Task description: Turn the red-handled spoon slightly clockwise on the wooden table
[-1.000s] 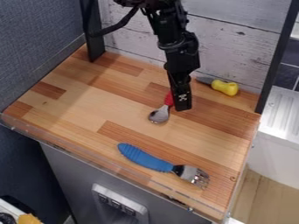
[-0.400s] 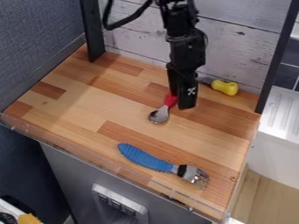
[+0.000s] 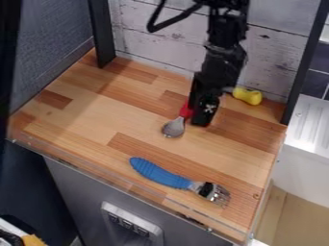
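Note:
The black gripper (image 3: 200,117) hangs low over the back right half of the wooden counter, right beside the red handle of a spoon (image 3: 174,127). The spoon's grey bowl points toward the front left, and part of its handle is hidden behind the gripper; whether they touch I cannot tell. Nearer the front edge lies a fork (image 3: 160,173) with a ribbed blue handle, its metal tines toward the right. A yellow-handled utensil (image 3: 247,95) rests at the back by the wall, partly behind the arm.
The wooden counter (image 3: 90,115) has a clear raised strip along its front edge. Dark posts (image 3: 101,33) stand at its back corners, with a whitewashed plank wall (image 3: 154,30) between them. A white drainboard (image 3: 312,126) is at the right.
The arm has shifted right and its lower part now tilts, with the fingertips pointing down-left. The spoon's bowl has moved very slightly left. A dark strip has appeared at the left edge.

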{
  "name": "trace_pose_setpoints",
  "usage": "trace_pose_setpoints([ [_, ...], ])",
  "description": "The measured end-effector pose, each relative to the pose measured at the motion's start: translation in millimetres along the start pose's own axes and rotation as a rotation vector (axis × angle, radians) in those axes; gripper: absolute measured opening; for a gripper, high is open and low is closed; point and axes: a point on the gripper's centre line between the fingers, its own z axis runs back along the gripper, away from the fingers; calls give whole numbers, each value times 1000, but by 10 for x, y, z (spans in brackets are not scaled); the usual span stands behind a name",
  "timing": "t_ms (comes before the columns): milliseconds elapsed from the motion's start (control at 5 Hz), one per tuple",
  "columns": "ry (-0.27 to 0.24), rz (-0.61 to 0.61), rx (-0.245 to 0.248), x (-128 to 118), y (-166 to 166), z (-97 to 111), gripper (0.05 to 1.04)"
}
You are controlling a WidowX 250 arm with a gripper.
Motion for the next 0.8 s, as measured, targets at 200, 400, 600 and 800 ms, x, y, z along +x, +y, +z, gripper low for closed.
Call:
trace_pose_setpoints([
  [200, 126, -2, 49, 38, 11, -25, 998],
  [400, 211, 100, 118, 89, 45, -58, 947],
  [600, 247, 278, 208, 69, 82, -71, 662],
  [800, 252, 415, 351, 106, 33, -72, 388],
])
